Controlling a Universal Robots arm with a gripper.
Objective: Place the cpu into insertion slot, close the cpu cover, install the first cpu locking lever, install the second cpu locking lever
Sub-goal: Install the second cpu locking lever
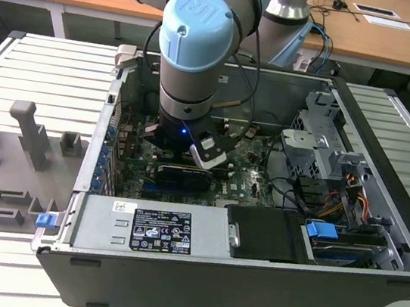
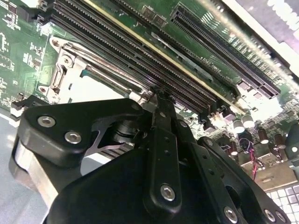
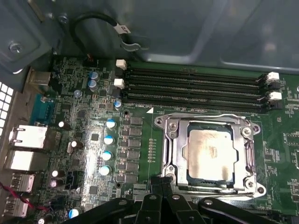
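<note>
Arm reaches down into the open computer case (image 1: 195, 274), which lies on its side on a slatted grey worktop (image 1: 40, 77); wrist sits low over the green motherboard (image 3: 84, 121). First wrist view: the cpu (image 3: 210, 155) lies flat in the insertion slot (image 3: 209, 156), silvery-beige top facing up. The cpu cover (image 3: 175, 154) is down around it, its square cut-out framing the chip. A thin wire lever (image 3: 205, 116) runs along the cover's edge nearest the memory slots (image 3: 196, 86); whether it is hooked I cannot tell. The gripper (image 3: 161, 183) hovers just beside the cover's corner, fingers pressed together with nothing between them. Second wrist view: the closed fingertips (image 2: 161, 95) point at the socket frame's edge, next to the long memory slots; contact cannot be judged. Grey fixture blocks (image 1: 28, 132) stand on the worktop at the exterior view's left, right beside the case.
</note>
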